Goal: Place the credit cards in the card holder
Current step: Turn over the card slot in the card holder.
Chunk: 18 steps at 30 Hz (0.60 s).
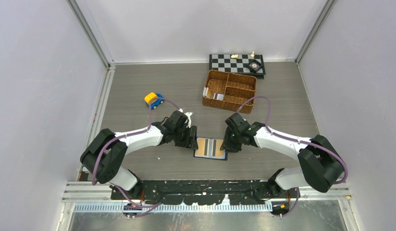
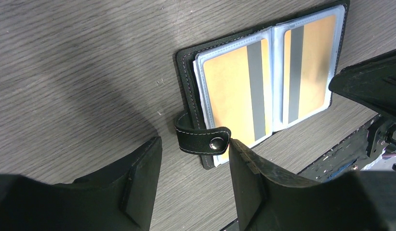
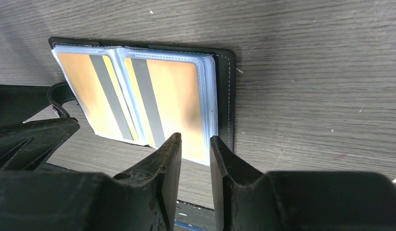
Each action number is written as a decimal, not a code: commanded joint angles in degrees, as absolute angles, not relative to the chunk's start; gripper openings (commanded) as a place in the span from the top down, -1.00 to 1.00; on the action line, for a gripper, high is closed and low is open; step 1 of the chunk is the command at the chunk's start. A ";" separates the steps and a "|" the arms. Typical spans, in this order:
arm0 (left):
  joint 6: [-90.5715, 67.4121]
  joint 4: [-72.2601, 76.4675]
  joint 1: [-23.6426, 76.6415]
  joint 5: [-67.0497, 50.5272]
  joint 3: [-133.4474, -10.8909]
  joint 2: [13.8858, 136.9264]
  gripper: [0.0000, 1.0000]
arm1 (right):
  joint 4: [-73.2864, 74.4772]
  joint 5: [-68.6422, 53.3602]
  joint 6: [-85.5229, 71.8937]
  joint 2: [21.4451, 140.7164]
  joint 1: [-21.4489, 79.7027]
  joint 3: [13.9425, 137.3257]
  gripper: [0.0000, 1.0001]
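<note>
The card holder (image 1: 210, 147) lies open and flat on the table (image 1: 138, 82) near its front edge, between the two arms. Two tan-orange credit cards (image 2: 230, 86) sit in its clear sleeves, grey stripes showing. At its 9 o'clock the left gripper (image 2: 195, 144) has jaws wide apart, holding nothing, with the snap tab (image 2: 202, 139) just before the gap. At 3 o'clock the right gripper (image 3: 195, 139) hangs over the holder's edge, jaws slightly parted and empty. At 10 o'clock stands a toy car (image 1: 154, 99). At 12 o'clock a wicker basket (image 1: 205, 98) holds pale cards (image 1: 213, 94); beyond it lies a chessboard (image 1: 234, 62).
</note>
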<state>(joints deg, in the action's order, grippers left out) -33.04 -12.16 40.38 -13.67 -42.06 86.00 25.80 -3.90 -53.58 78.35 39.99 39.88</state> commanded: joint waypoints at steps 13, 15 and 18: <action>-33.50 -10.27 40.25 -14.50 -42.19 86.71 -0.09 | 21.14 -4.38 -52.99 79.43 39.89 38.73 0.36; -33.56 -10.20 40.25 -14.54 -42.19 86.74 -0.09 | 21.09 -4.17 -53.16 79.54 39.85 38.55 0.37; -33.50 -10.30 40.25 -14.50 -42.19 86.68 -0.08 | 21.37 -3.90 -53.39 79.54 39.87 38.36 0.37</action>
